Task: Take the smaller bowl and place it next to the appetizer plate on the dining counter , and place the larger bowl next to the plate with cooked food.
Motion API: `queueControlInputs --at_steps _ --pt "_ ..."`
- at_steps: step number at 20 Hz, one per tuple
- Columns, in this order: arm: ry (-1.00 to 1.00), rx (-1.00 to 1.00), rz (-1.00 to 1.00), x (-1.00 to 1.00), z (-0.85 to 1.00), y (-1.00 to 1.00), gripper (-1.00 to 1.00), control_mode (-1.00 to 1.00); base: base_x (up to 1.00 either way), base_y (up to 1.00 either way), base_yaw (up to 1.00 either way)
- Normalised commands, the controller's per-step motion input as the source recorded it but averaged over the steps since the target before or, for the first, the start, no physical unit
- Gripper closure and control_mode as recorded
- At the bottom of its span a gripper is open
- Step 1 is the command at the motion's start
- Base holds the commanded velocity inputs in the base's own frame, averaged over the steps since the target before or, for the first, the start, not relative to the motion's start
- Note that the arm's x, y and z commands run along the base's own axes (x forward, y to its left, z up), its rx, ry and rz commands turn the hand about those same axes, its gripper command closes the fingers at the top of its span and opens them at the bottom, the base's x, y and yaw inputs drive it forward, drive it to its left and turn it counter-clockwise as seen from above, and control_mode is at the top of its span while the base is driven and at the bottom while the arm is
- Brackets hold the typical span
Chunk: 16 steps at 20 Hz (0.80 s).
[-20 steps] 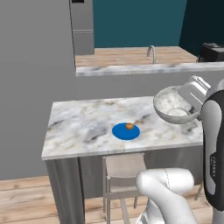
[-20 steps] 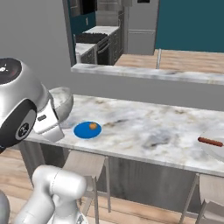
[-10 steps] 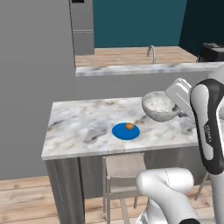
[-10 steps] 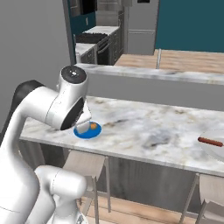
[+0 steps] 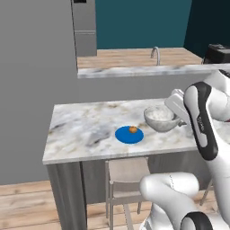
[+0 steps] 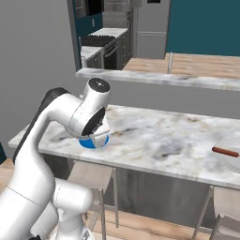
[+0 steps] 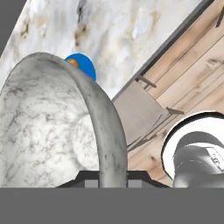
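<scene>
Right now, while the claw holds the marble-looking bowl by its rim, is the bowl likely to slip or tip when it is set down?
The smaller bowl looks rigid and glossy, so it may slip in the claw, which pinches only its thin rim. Its rounded underside could rock briefly on the dining counter. It seems stone-like, probably heavy and chippable beside the appetizer plate.

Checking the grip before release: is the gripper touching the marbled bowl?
Touching. In the hand view the gripper has a fingertip on each side of the smaller bowl's rim, clamping it.

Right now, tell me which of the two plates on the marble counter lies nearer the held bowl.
The flat bright-blue plate with the small orange morsel, just beside the marbled bowl. The pale plate with reddish-brown food sits far down the counter.
</scene>
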Motion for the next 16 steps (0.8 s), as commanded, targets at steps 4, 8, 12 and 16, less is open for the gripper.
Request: queueControlInputs --at_steps 4,8,12,16 --pt "0.00 0.00 0.00 0.19 -0.02 -0.38 1.00 -1.00 0.00 0.00 0.00" --pt "0.03 0.00 0.00 0.47 -0.19 -0.39 1.00 -1.00 0.00 0.00 0.00" --pt "0.12 0.00 0.00 0.62 -0.35 -0.21 1.00 -1.00 0.00 0.00 0.00" --pt "0.06 0.00 0.00 0.59 -0.36 -0.16 1.00 -1.00 0.00 0.00 0.00"
